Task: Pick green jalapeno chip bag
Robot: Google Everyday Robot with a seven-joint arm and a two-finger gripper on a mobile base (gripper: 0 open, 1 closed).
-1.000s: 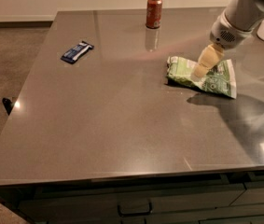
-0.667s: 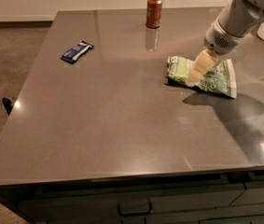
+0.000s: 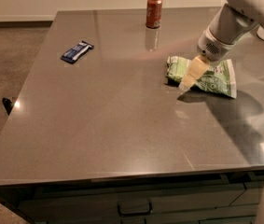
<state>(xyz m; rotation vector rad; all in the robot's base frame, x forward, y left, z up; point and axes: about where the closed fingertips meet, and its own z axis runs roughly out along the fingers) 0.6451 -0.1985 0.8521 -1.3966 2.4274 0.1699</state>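
Note:
The green jalapeno chip bag [image 3: 217, 77] lies crumpled on the grey table [image 3: 113, 125], at its right side. It is light green and white with dark print. My gripper [image 3: 188, 80] reaches down from the white arm at the upper right. It sits right over the bag's middle, with its beige tip at the bag's front-left edge, close to the tabletop. It hides part of the bag.
A red soda can [image 3: 154, 11] stands upright at the table's far edge. A dark-blue flat wrapper bar [image 3: 76, 52] lies at the far left. Drawers with a handle [image 3: 134, 209] run below the table's front edge. The floor drops off on the left.
My gripper has moved down and toward the front-left across the bag. The bag, can and bar have not moved.

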